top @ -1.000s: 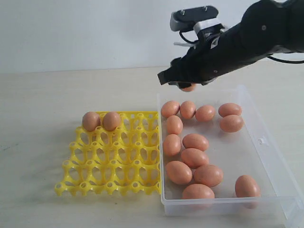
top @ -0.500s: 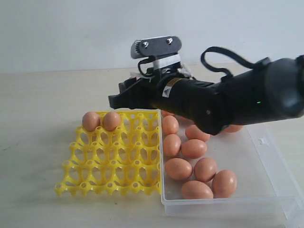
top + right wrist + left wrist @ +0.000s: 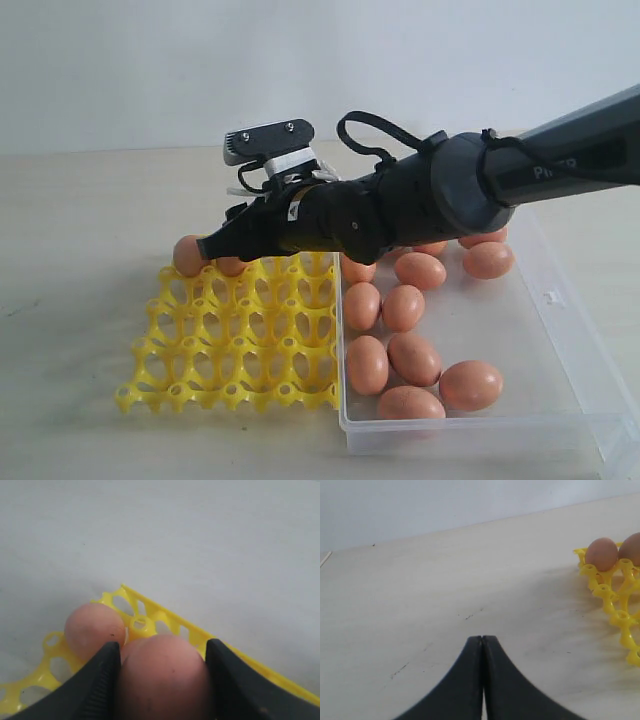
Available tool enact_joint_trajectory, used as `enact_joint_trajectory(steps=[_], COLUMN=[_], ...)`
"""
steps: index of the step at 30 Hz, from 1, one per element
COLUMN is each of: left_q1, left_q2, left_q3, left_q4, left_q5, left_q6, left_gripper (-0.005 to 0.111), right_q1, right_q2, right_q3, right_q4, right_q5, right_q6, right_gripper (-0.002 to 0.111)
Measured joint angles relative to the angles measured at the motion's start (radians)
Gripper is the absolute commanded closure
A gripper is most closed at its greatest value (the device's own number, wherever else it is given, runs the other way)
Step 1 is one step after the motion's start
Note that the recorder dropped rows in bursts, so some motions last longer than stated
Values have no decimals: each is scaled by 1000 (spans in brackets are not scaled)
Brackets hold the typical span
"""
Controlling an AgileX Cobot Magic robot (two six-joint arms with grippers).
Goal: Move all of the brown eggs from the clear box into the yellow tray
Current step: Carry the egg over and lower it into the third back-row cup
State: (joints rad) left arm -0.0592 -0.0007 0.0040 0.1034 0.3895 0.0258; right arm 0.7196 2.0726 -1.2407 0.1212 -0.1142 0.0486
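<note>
My right gripper [image 3: 162, 649] is shut on a brown egg [image 3: 162, 680], one black finger [image 3: 97, 680] on each side of it. In the exterior view that gripper [image 3: 215, 245] reaches across low over the back row of the yellow tray [image 3: 240, 340], beside the two eggs [image 3: 186, 256] seated there. Both seated eggs show in the right wrist view. The clear box [image 3: 560, 330] holds several brown eggs [image 3: 403, 307]. My left gripper [image 3: 482, 640] is shut and empty over bare table, with the tray's corner [image 3: 620, 610] and two eggs [image 3: 601, 553] off to its side.
The right arm's black body [image 3: 420, 205] stretches over the back of the clear box and hides some of the eggs there. Most cups of the tray stand without eggs. Bare tabletop [image 3: 70, 300] lies left of the tray.
The right arm has swung left from above the clear box and come down over the tray's back row with the egg in its grip. Eggs in the box have shifted.
</note>
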Motion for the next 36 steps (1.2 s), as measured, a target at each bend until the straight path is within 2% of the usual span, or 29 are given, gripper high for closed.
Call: enact_joint_trajectory(steps=[12, 36], left_q1=[0, 0], left_q2=[0, 0], left_q3=[0, 0], left_q4=[0, 0], left_q5=[0, 0], left_q6=[0, 0], left_gripper=[107, 107], right_q1=[0, -31], right_q2=[5, 26], right_q3=[-14, -16], right_q4=[-2, -1], right_q5=[64, 57], right_q6=[-13, -15], right_gripper=[108, 108])
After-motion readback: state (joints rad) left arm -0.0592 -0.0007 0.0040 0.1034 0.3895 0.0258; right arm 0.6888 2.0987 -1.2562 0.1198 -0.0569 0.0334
